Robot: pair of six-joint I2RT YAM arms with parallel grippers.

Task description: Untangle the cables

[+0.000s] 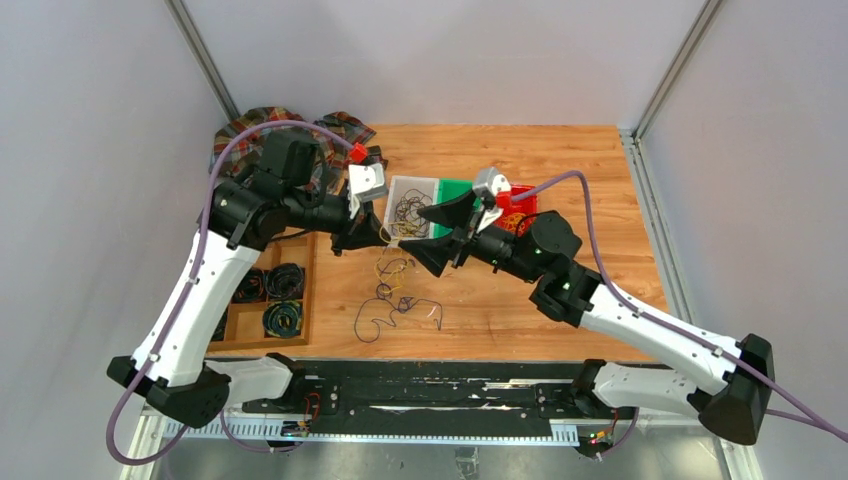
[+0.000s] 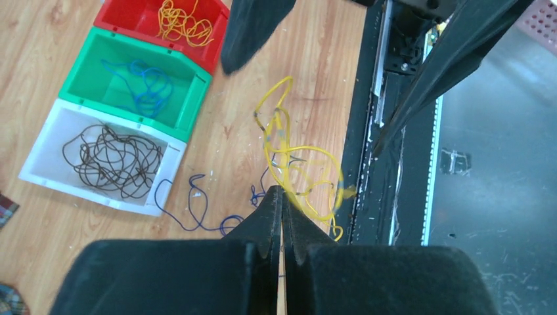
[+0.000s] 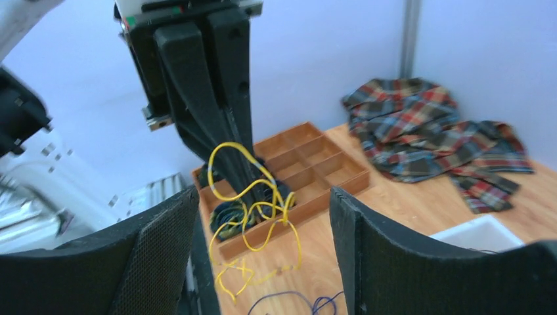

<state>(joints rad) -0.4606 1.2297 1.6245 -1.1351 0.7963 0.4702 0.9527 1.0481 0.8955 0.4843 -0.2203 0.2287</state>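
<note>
Cables (image 1: 395, 300): loose blue and dark strands lie on the counter (image 1: 600, 180), centre, toward its near edge. Yellow cable (image 2: 276, 134) hangs clamped in closed left fingers (image 2: 269, 216). Right fingers (image 3: 394, 262) stand wide apart.

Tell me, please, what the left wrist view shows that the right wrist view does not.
Left wrist only: a red plastic bin of yellow-orange wires and a green plastic bin of blue wires. Right wrist only: the compartmented wooden tray. Both: the tangled yellow wire hanging from the shut left gripper, and thin blue wire on the wooden table.
</note>
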